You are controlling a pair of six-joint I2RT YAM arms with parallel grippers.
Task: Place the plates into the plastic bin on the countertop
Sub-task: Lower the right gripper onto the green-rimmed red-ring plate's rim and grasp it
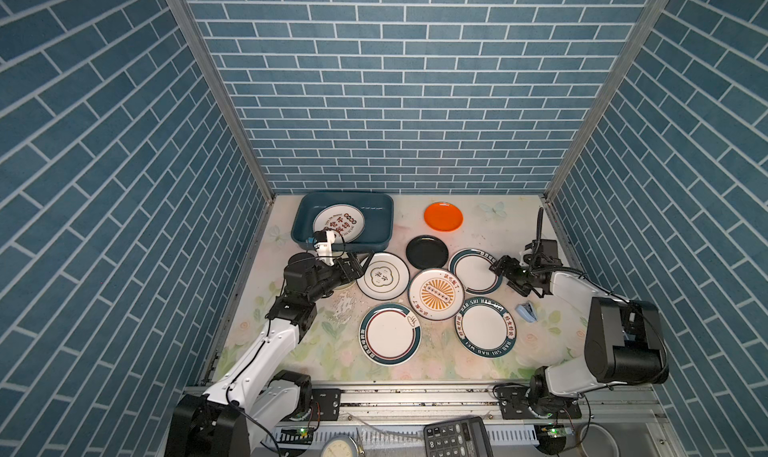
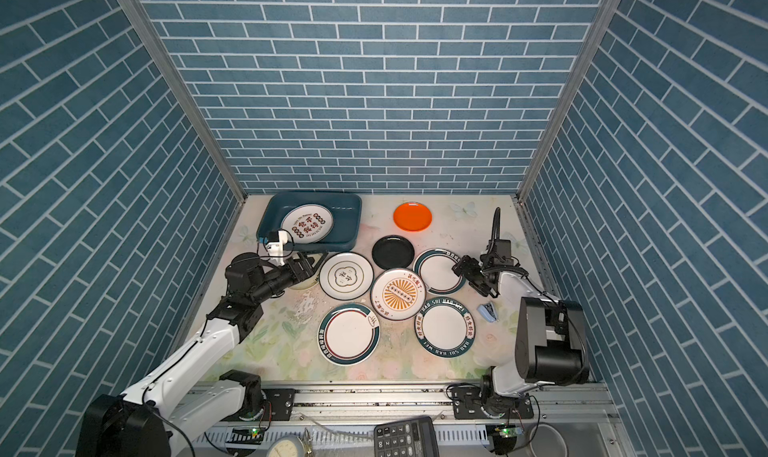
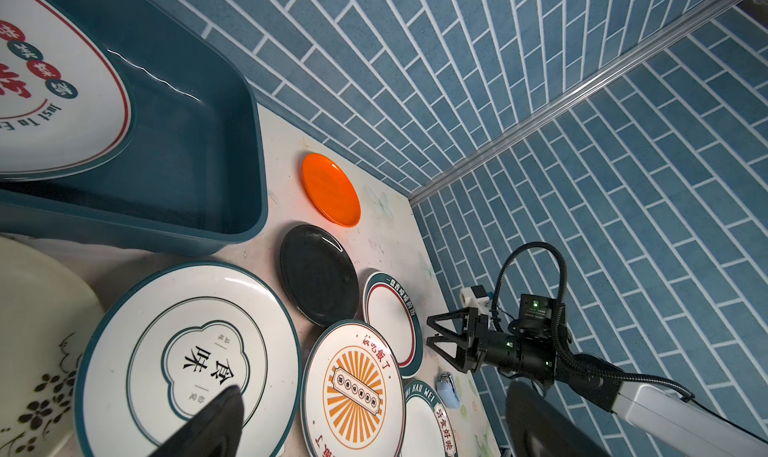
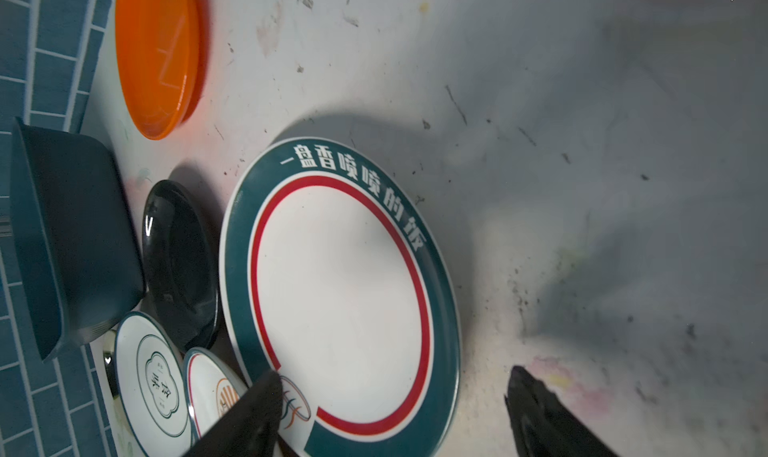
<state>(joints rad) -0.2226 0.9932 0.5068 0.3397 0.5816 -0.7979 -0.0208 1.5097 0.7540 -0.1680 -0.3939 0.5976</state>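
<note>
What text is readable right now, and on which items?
"一盘香喷喷的饭": red-ringed plate beside the black plate.
"食味": flower-frame plate; its small side characters are blurred.
"该吃饭了": sunburst plate.
"HAO SHI HAO WEI", "好食好味": lettered-rim plate.
"Just To E…", cut off: red-lettered plate in the plastic bin.
Front red-ringed plate, calculator: too small to read.

Nine round shallow plates are showing. One white plate with red characters (image 1: 338, 223) is lying inside the single dark teal rectangular plastic bin (image 1: 376, 203). Eight are lying outside the bin on the one flower-printed surface (image 1: 490, 230):
- one orange plate (image 1: 443, 216)
- one black plate (image 1: 427, 251)
- one cream plate (image 3: 37, 309), mostly hidden
- one white flower-outline plate (image 1: 382, 276)
- one white sunburst plate (image 1: 436, 293)
- three white teal-rimmed plates (image 1: 473, 273) (image 1: 390, 333) (image 1: 485, 327)

Two tools are hanging over the surface, the left tool (image 1: 359, 264) just beside the bin and the right tool (image 3: 429, 331) well apart from it. One small pale-blue object (image 1: 527, 312) and one black calculator (image 1: 457, 438) are lying well apart from the bin.
</note>
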